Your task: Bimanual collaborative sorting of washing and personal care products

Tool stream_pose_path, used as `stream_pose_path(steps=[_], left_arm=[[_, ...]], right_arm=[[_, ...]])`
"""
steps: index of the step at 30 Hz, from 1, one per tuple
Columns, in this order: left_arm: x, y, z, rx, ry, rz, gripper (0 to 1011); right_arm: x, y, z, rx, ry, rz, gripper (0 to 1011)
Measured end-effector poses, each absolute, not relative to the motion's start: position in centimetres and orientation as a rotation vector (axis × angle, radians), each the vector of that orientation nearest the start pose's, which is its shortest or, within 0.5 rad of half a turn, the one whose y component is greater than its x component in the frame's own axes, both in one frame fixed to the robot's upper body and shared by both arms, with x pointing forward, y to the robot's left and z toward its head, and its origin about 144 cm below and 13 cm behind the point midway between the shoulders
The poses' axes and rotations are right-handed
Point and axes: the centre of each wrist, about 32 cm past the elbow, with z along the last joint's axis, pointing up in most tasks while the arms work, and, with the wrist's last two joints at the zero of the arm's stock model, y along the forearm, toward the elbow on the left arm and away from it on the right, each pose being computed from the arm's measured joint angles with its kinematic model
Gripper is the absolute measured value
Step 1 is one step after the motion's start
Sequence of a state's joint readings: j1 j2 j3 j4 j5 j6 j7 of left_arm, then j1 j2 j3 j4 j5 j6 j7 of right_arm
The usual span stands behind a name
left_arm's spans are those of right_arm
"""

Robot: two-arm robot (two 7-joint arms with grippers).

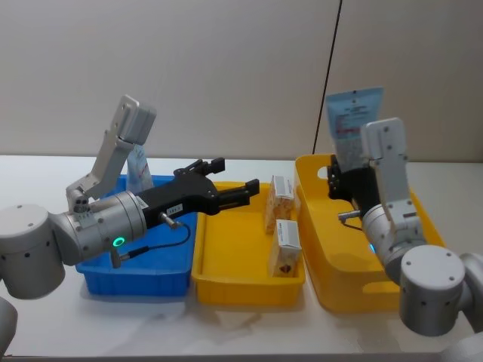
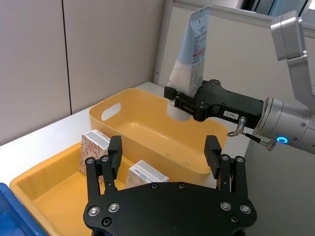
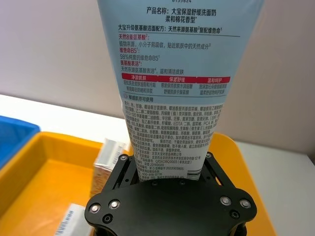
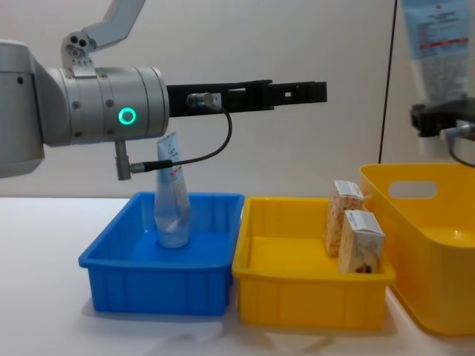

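Observation:
My right gripper (image 1: 339, 177) is shut on the lower end of a pale-blue tube (image 1: 353, 121), held upright with its crimped printed end up, above the large yellow basket (image 1: 355, 286). The printed tube (image 3: 167, 98) rises from between the fingers. A second tube (image 4: 172, 196) stands cap-down in the blue bin (image 1: 136, 279). Two speckled cartons (image 1: 281, 197) (image 1: 284, 247) stand upright along the right side of the middle yellow tray (image 1: 226, 249). My left gripper (image 1: 235, 179) hangs open and holds nothing, well above that tray's left half, its fingers pointing toward the cartons (image 2: 93, 147).
The three containers stand side by side on a white table: blue bin left, yellow tray in the middle, handled yellow basket right. A plain wall is close behind. The left arm's body and cable hang over the blue bin.

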State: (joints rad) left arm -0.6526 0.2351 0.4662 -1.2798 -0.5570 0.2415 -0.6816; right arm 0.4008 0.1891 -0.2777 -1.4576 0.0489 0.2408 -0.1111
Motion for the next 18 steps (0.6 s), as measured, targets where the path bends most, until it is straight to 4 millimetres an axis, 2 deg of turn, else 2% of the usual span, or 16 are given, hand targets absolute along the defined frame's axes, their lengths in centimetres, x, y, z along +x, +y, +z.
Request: stream_pose_path(steps=[18], left_arm=[[60.3,18.1,128.1,-0.06,0.07,0.499,1001]], right_arm=[[55.2,-21.8,124.8,-0.238,0.025,-1.61,308]])
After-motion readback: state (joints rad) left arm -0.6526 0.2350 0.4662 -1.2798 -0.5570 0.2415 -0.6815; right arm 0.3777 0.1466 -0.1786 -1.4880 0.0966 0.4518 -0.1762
